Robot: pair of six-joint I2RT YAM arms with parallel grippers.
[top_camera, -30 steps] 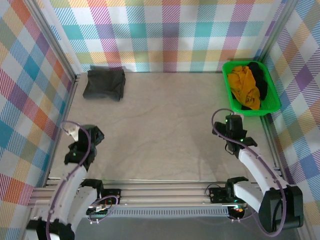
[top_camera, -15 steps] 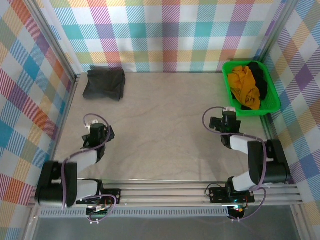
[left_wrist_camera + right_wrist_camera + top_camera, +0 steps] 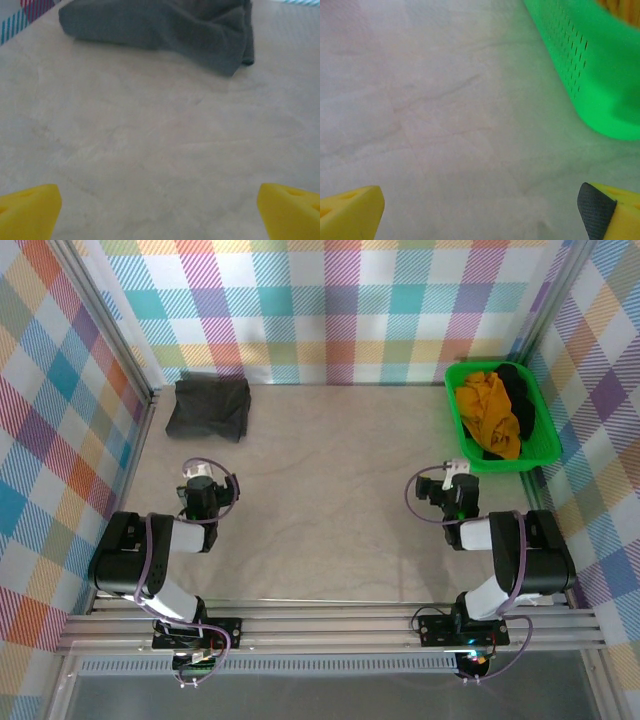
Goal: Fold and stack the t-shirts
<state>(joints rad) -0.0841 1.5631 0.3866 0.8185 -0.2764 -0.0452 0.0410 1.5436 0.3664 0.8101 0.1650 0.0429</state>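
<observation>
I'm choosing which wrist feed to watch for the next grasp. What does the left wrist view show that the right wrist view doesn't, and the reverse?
Left wrist, not right wrist: the charcoal t-shirt, lying folded on the table ahead of the left tool.
Right wrist, not left wrist: the green basket, its perforated wall at upper right, ahead of the right tool.
Both: bare pale tabletop, and yellow fingertips spread to the bottom corners with nothing between them.

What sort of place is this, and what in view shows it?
Likely a robot lab test cell: a bare table walled with checked cloth, aluminium rails along its near edge, and robot arms, left and right, bolted there.
</observation>
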